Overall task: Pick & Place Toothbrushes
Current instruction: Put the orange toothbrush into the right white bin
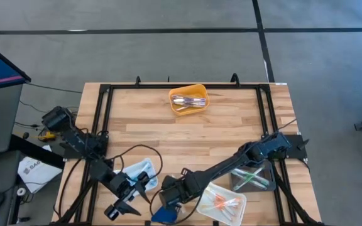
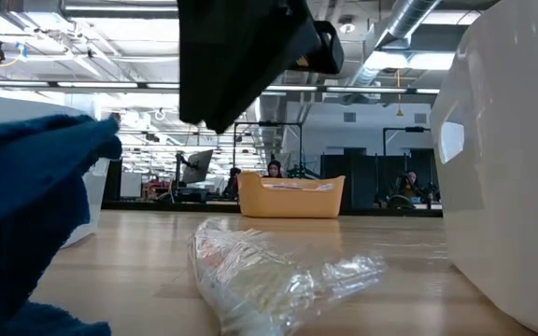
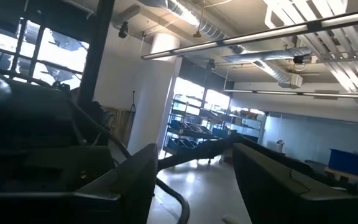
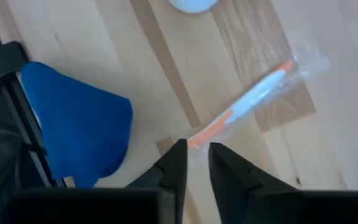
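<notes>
Right gripper (image 4: 194, 155), jaws parted narrowly and grasping nothing, hovers over the wrapped orange toothbrush (image 4: 247, 106) lying on the desk (image 4: 241, 37) beside the blue wedge (image 4: 79, 130), apparently lining up a pick.

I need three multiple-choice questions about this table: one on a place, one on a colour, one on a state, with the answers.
1. The yellow bin sits:
A) at the table edge far from the arms
B) at the near edge
C) on the floor

2. The toothbrushes in the clear tray are:
A) blue
B) green
C) white

3. The toothbrush before the right claw is:
A) upright
B) lifted
C) lying wrapped

Answers:
1 A, as the high view shows.
2 B, green sticks show.
3 C, it lies flat in clear plastic.
</notes>
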Controlling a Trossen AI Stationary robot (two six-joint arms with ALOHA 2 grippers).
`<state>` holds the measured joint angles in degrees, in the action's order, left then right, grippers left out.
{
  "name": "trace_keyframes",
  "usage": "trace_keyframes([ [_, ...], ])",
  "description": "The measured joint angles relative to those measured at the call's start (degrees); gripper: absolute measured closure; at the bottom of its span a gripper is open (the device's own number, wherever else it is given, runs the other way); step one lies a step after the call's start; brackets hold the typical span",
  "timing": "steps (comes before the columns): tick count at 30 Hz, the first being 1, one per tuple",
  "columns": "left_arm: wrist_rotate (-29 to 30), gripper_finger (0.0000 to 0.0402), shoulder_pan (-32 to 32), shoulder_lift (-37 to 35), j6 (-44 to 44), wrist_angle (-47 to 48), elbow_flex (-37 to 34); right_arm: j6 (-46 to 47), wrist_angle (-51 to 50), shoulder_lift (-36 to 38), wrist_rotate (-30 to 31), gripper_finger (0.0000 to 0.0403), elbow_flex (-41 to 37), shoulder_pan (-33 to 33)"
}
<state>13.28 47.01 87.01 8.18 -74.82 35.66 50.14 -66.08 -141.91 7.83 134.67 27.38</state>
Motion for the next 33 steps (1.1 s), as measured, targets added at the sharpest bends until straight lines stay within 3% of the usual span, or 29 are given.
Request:
trace_keyframes([
  [13, 1.78, 0.0198, -0.89, -0.72, -0.61, 0.12, -0.02, -2.75, -1.19, 0.00, 6.58, 0.0269, 0.02, 0.15],
  [22, 1.81, 0.0198, -5.26, -4.12, -2.36, 0.14, -0.04, -3.66, -7.96, 0.00, 8.30, 0.0238, 0.02, -0.72],
  [33, 1.77, 0.0198, -13.45, -4.58, -3.45, 0.64, -0.04, -8.91, -5.45, 0.00, 8.09, 0.0214, 0.02, -1.94],
])
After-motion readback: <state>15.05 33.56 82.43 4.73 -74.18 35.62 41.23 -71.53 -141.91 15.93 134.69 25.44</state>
